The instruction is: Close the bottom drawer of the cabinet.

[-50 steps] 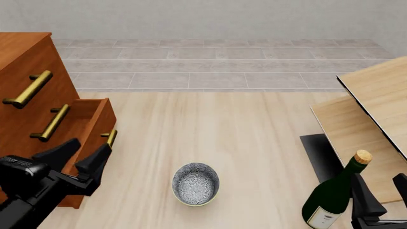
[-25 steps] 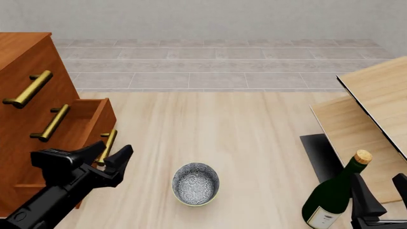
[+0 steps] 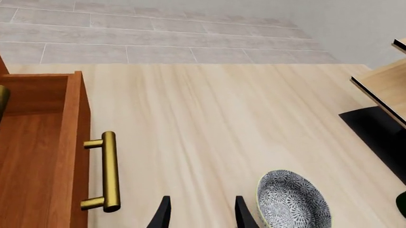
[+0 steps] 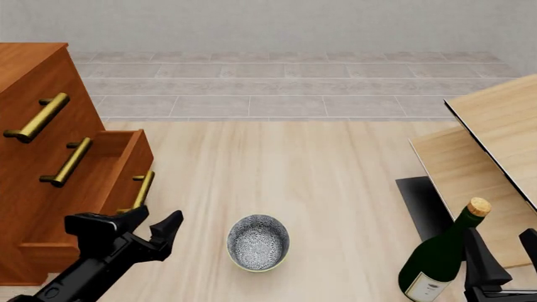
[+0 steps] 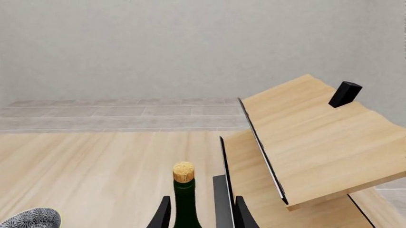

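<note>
The reddish-brown cabinet [image 4: 34, 75] stands at the left of the front view. Its bottom drawer [image 4: 117, 163] is pulled out, with the brass handle [image 4: 143, 189] facing right. My left gripper [image 4: 155, 219] is open, just right of the handle's near end and holding nothing. In the left wrist view the drawer front [image 3: 73, 156] and its handle [image 3: 109, 171] lie beside the open gripper [image 3: 201, 211], apart from it. My right gripper [image 4: 505, 248] is open at the bottom right corner, also holding nothing.
A patterned bowl [image 4: 258, 242] sits on the floor right of the left gripper. A green corked bottle [image 4: 436, 261] stands just ahead of the right gripper [image 5: 201, 213]. Pale wood furniture [image 4: 495, 145] with a dark base [image 4: 419, 201] fills the right side.
My left gripper has moved right and toward the camera, from over the open drawer's front to the floor side of its handle. The drawer and right arm have not moved.
</note>
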You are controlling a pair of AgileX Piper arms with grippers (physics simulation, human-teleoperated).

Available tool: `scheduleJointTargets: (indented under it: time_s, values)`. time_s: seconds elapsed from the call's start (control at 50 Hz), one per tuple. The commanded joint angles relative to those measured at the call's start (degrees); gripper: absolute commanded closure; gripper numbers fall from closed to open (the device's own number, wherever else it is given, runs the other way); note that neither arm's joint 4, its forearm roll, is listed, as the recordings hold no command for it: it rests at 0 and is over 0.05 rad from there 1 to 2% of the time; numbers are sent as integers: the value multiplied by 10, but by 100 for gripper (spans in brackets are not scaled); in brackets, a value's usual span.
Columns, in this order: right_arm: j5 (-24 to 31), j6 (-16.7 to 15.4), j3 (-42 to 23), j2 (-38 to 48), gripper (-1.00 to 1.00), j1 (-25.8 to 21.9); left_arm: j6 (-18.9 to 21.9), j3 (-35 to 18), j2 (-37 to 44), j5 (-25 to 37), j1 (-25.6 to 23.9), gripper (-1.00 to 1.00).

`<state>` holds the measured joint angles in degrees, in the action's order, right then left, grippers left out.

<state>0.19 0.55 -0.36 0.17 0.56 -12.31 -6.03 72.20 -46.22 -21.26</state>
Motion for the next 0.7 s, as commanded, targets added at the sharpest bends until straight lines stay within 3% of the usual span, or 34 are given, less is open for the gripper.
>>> scheduleJointTargets:
  time_s: [0.02, 0.24, 0.54, 0.7]
  values:
    - [0, -1, 1, 0, -100, 0, 2, 31, 40, -55, -2, -100]
    - [0, -1, 0, 1, -100, -1, 23, 59, 42, -85, 25, -100]
    - [-1, -2, 0, 1, -100, 0, 34, 57, 117, -148, 65, -100]
    - [-2, -2, 1, 1, -100, 0, 42, 50, 133, -150, 93, -100]
